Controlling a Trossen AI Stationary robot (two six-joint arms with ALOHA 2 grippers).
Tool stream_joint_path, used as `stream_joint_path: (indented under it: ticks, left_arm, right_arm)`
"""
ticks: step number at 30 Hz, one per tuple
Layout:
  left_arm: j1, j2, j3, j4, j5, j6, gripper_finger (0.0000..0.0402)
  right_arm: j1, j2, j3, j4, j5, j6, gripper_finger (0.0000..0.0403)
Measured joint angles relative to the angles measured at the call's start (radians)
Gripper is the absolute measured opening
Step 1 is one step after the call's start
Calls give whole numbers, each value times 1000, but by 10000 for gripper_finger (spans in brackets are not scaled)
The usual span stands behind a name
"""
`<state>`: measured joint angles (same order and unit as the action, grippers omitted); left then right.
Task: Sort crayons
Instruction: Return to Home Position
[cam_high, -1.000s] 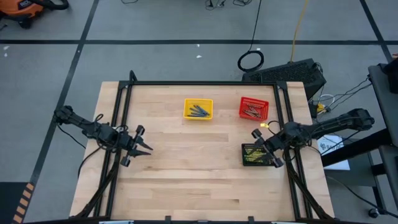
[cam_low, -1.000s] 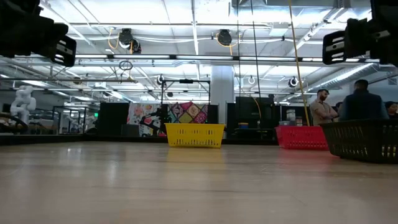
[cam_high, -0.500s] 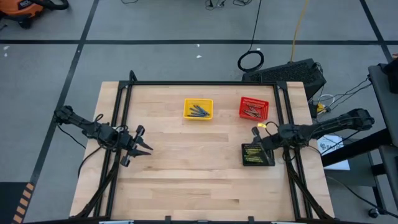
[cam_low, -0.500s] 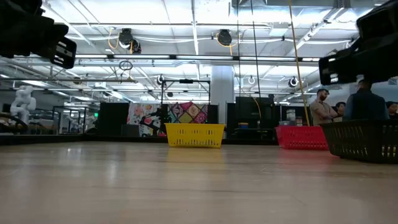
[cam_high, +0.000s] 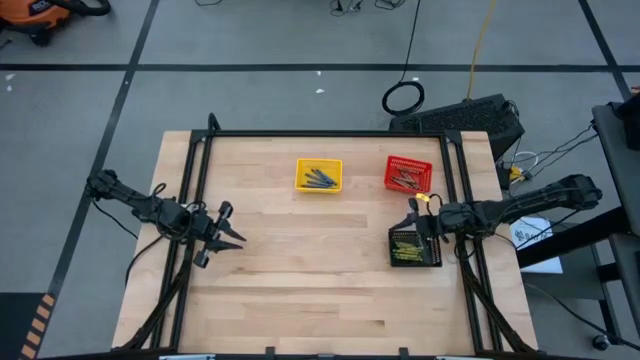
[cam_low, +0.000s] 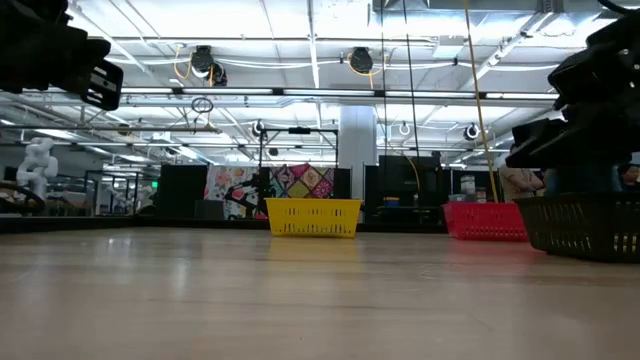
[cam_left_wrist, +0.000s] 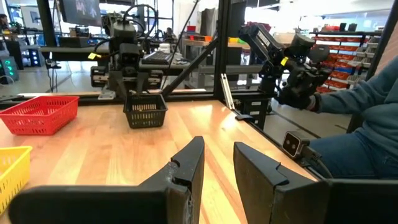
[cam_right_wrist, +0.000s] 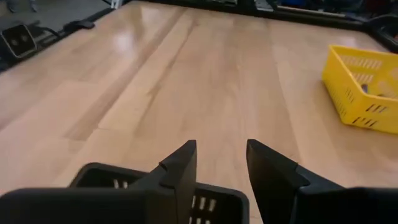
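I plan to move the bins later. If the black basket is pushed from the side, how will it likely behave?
The black basket is open mesh, so probably light. It is low and wide, so on the smooth table it would likely slide, not tip. The crayons lie loose inside and may shift.

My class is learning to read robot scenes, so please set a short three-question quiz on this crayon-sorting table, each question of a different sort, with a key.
1. True or false: the left gripper holds a crayon.
2. Which basket is the right gripper over? A yellow, B red, C black.
3. Fill in: the crayons in the yellow basket are ____.
Key: 1 false, its fingers are apart with nothing between them. 2 C, the black basket. 3 blue.
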<state>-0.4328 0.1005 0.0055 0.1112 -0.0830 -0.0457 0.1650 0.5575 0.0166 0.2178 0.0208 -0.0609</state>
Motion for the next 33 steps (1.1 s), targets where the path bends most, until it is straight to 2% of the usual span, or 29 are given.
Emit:
stream_joint_path:
  ticks: [6,14,22,33]
  left_arm:
    - [0,0,0,0,0,0,90]
    - [0,0,0,0,0,0,90]
    - [0,0,0,0,0,0,90]
    - [0,0,-1,0,0,0,90]
  right_arm:
    - [0,0,0,-50,5,-97,128]
    - [0,0,-1,-178,40,-67,128]
    - [-2,0,-1,-180,83,-57,128]
    - [-2,0,28,-179,82,-55,128]
